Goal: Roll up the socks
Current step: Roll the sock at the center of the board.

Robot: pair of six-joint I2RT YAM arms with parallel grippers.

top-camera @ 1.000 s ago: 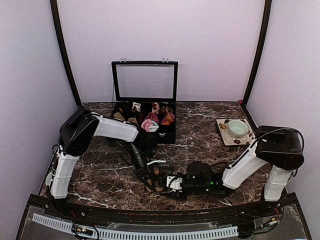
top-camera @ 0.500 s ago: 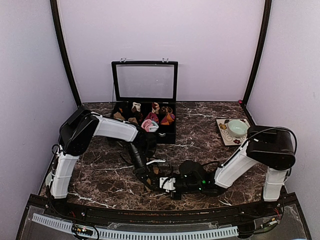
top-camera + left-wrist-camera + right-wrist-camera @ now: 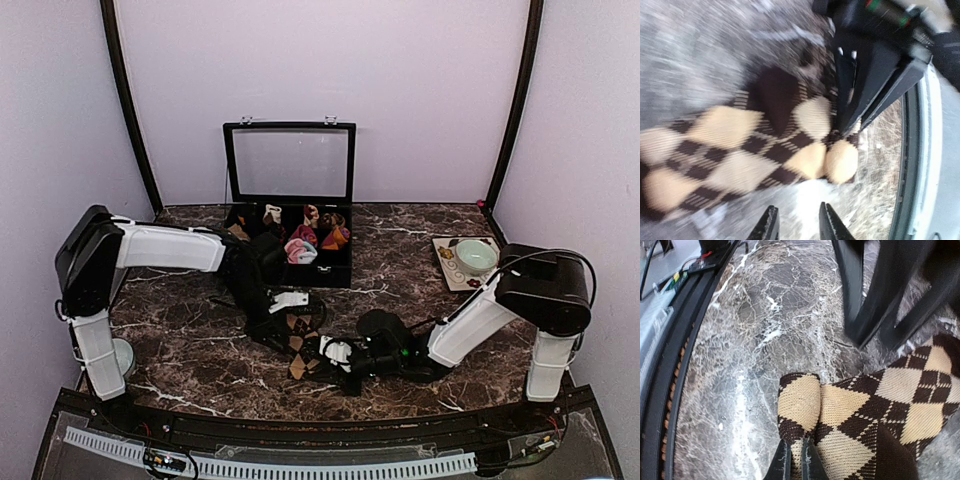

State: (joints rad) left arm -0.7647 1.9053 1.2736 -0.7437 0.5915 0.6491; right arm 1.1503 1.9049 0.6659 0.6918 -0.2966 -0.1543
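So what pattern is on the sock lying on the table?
The sock has a brown-and-beige diamond pattern, clearest in the right wrist view.

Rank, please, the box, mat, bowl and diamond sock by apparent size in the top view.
1. box, lid open
2. mat
3. sock, though partly hidden
4. bowl

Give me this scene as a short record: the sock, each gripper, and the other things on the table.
sock: brown diamond sock, flat on the table, one end folded over
right gripper: shut on the folded end
left gripper: open, holding nothing, beside the sock
behind: box with lid up; bowl on a plate, far right
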